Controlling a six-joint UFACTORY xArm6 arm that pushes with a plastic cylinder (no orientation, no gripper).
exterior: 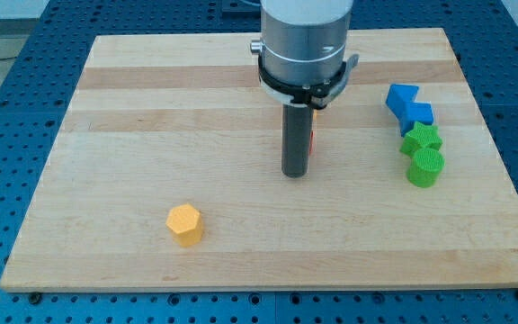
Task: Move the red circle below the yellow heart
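Blue pegboard surrounds a pale wooden desk [106, 225] that carries everything in view. Nearest, toward the left, sits a yellow hexagon block [185, 224], alone and well apart from the rest. Farther in, near the middle, my tip [295, 173] rests on the wood; the rod has no jaws, so nothing is clenched or released, it can only push. Just behind the rod a thin sliver of red and yellow [312, 137] peeks out on its right edge. That may be the red circle and the yellow heart, but the rod hides them and I cannot tell which is which or how they lie against each other. Over on the right, two green blocks [422, 155] sit touching, and just beyond them two blue blocks [408, 104] crowd together at the far end of that column.

The risk, as I judge it, is pushing blind: with both task pieces hidden and seemingly close together, a shove meant for the red one could drag the heart along, or slip off a rounded edge and send the circle sideways.
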